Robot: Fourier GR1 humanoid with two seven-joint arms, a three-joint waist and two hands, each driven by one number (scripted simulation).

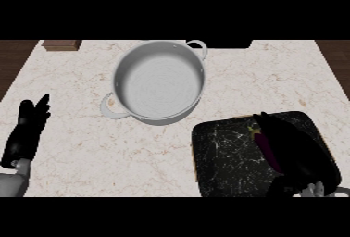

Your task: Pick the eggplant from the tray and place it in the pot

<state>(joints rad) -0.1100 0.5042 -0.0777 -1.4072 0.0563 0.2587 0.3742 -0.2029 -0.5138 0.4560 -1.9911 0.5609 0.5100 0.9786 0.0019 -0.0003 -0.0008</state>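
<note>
The purple eggplant (269,149) lies lengthwise on the black marbled tray (226,157) at the lower right, its stem end toward the pot. My right hand (298,156) hovers over the tray's right half, right beside the eggplant. Its straight fingers (264,119) point past the tray's far edge, and the hand's dark shape blends into the tray. The grey pot (159,82), with two side handles, stands up and left of the tray with nothing in it. My left hand (27,132) rests open at the left edge, fingers up.
A brown wooden block (61,44) sits at the counter's far left corner. Dark wood floor shows beyond the marble counter's left and right edges. Bare counter lies between the pot and the tray.
</note>
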